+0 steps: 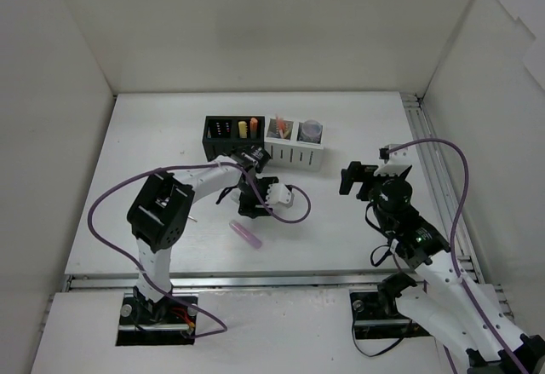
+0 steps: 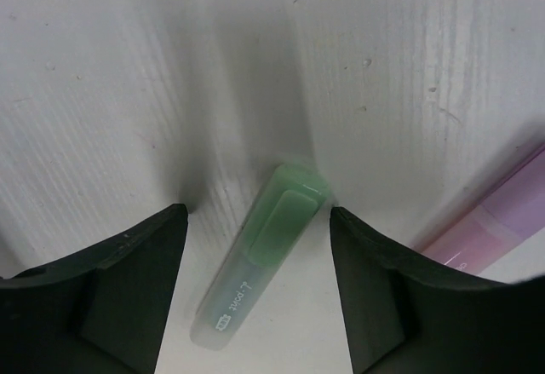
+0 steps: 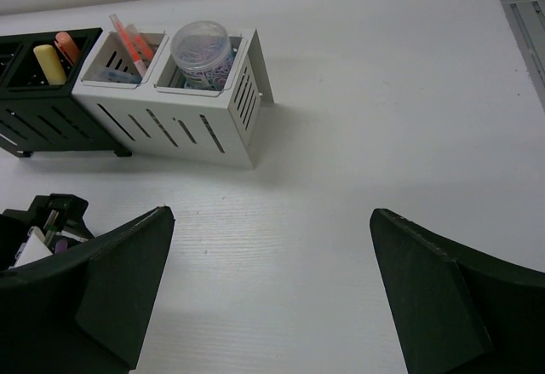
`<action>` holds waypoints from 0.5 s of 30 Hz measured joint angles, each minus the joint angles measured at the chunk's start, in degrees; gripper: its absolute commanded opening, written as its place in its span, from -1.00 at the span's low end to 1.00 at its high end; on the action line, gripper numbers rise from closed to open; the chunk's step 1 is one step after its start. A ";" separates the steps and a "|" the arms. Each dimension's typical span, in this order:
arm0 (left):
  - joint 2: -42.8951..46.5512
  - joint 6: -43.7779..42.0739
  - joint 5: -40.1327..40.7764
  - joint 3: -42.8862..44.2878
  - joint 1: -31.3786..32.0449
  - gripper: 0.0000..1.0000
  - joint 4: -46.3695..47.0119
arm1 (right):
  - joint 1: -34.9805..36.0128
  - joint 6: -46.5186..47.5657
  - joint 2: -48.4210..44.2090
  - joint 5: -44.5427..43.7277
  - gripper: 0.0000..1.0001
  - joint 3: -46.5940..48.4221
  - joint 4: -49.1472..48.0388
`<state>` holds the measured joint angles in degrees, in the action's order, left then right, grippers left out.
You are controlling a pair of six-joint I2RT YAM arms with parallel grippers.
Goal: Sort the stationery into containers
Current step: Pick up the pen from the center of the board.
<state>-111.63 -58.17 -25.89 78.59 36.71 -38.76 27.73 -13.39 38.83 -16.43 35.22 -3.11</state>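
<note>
Green marker (image 2: 260, 259) flat on the white surface (image 1: 358, 118) near its middle, between the left jaws, spread open and not pinching it. Pink marker (image 1: 246, 234) just beside, lying slantwise closer to the near edge. Toward the far edge, black organiser (image 1: 223, 146) and white organiser (image 1: 294, 157) side by side, black nearer the left edge. Yellow marker (image 1: 243, 127) and orange marker (image 1: 254, 124) standing in the black one's right compartment, orange-pink pens (image 1: 279, 127) and a round clear tub (image 1: 312, 127) in the white one. Right jaws wide open, empty, above bare surface toward the right edge.
</note>
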 measured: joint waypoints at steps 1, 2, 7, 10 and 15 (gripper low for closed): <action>0.07 0.00 0.46 -0.11 0.42 0.17 -0.02 | 0.00 0.09 -0.13 -0.22 0.96 0.00 0.39; 0.22 -0.09 0.83 -0.37 0.79 0.15 0.02 | 0.00 0.15 -0.17 -0.39 0.96 0.00 0.76; 1.16 0.22 2.27 -1.75 1.57 -0.41 0.42 | 0.00 0.61 -0.20 -1.14 0.96 0.00 1.75; 1.18 0.33 2.43 -1.81 1.60 -0.79 0.52 | 0.00 0.79 0.02 -1.18 0.96 0.02 1.97; 1.29 1.88 2.54 -1.64 1.46 -1.00 2.14 | 0.00 0.81 0.04 -1.11 0.96 0.02 2.12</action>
<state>-110.34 -56.29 -23.35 76.95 38.17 -36.62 27.73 -12.58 38.87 -17.54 35.24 -0.99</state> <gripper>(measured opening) 0.232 0.978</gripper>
